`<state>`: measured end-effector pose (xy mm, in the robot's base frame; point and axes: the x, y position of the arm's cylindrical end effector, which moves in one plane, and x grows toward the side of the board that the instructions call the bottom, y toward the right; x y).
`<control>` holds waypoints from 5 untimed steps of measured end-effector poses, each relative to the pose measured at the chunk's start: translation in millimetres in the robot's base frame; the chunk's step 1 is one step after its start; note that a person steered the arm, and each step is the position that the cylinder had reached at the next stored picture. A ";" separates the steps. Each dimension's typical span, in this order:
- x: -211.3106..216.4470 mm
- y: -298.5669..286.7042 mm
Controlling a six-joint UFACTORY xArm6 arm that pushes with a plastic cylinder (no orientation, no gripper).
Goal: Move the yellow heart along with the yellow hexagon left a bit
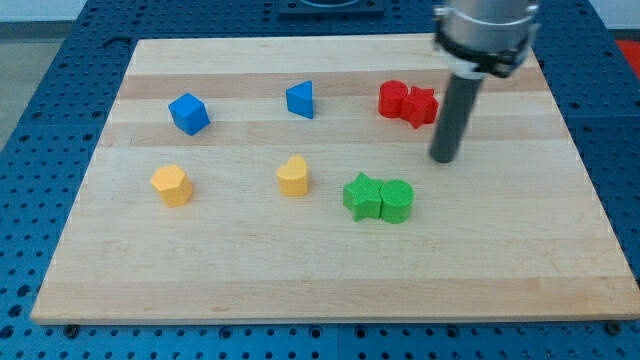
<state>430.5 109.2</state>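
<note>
A yellow heart [293,176] sits near the middle of the wooden board [320,270]. A yellow hexagon [172,185] sits well to its left, at about the same height in the view. My tip [443,158] is on the board to the right of both, a long way from the heart, just below the red blocks and above and right of the green blocks. It touches no block.
A blue cube [188,113] sits top left and a blue triangle [300,100] top middle. Two red blocks [408,102] touch each other at top right. A green star [361,195] and a green cylinder [396,200] touch right of the heart.
</note>
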 end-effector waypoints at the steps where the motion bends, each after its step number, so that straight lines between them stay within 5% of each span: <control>1: 6.2 -53.9; 5: 31.5 -168.4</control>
<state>461.9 -59.2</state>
